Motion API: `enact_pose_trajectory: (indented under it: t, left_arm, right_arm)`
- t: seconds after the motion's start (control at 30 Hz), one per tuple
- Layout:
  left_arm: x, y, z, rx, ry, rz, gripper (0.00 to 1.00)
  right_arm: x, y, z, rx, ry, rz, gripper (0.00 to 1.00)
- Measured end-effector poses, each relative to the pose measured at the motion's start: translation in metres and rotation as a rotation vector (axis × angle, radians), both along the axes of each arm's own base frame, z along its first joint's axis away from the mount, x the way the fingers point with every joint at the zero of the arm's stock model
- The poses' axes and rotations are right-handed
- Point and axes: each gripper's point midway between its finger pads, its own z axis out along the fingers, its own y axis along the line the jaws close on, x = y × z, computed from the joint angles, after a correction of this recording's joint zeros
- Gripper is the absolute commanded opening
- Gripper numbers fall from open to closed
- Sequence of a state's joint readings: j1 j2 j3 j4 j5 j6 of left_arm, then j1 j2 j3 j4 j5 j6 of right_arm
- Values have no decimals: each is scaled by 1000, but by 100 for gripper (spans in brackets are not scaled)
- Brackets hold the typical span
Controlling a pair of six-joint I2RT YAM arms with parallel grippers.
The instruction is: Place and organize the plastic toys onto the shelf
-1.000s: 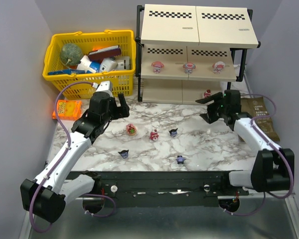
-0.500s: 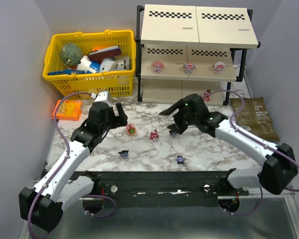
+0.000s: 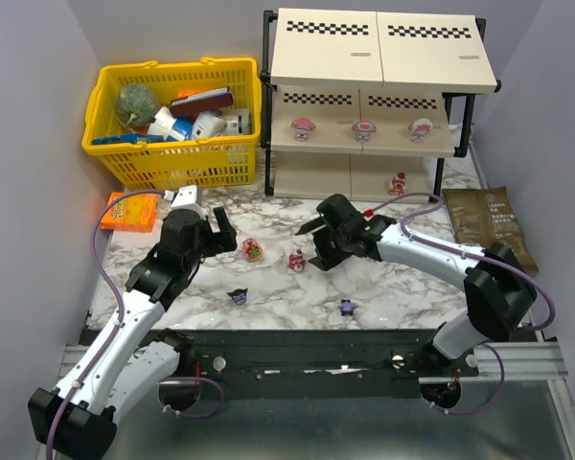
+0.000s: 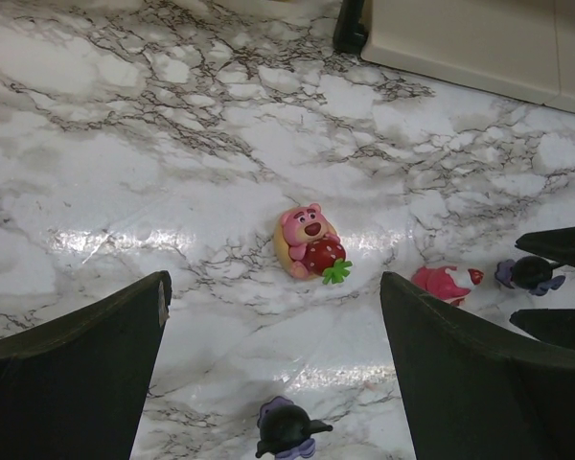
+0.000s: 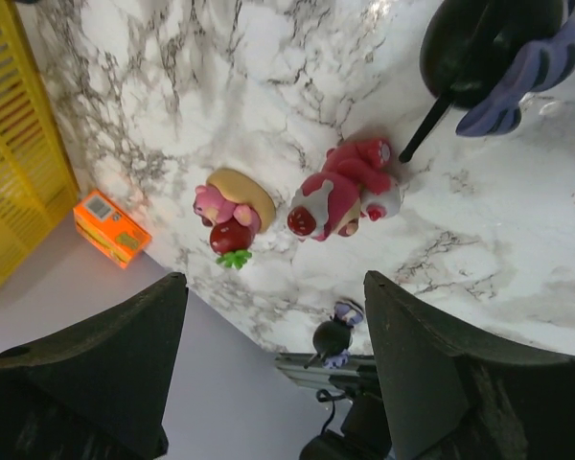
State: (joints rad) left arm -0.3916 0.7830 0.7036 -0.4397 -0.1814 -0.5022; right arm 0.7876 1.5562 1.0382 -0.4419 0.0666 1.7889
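Pick step, I'd say. In front of the shelf (image 3: 379, 48), both tools hung open and empty: left gripper (image 3: 220, 235) lined up on the bear toy (image 4: 311, 244), right gripper (image 3: 311, 246) just beside the red toy (image 3: 296, 260). Pink-white toys (image 3: 363, 128) sat on its middle board. Next move needed a straight drop and a pinch, with the arms kept from clashing.

shelf (image 3: 377, 57): three pink-white toys (image 3: 363, 129) mid tier, red toy (image 3: 399, 181) bottom tier, two dark toys (image 3: 238, 296) out front

right wrist: dark figurine (image 5: 479, 43) cut by top edge | left wrist: second dark figurine (image 4: 286, 431) clipped at bottom; shelf (image 4: 479, 48) cropped to a corner | top: yellow basket (image 3: 172, 69) contents too small to name
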Motion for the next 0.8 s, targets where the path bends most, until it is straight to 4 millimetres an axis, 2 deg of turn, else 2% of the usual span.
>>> enact_pose_trajectory:
  t: [0.3,0.57,0.67,0.8]
  left_arm:
    - [-2,3,-3,13,11,5,99]
    - [-3,3,-3,14,13,5,99]
    - [-3,3,-4,16,16,5,99]
    - [-5,4,-6,20,26,5,99]
  right_arm:
    - [2,2,-24,-63,38,-36,81]
    - [2,12,-29,-69,50,-34,80]
    - [1,15,-35,-75,60,-34,77]
    - [-1,18,-40,-82,72,-35,64]
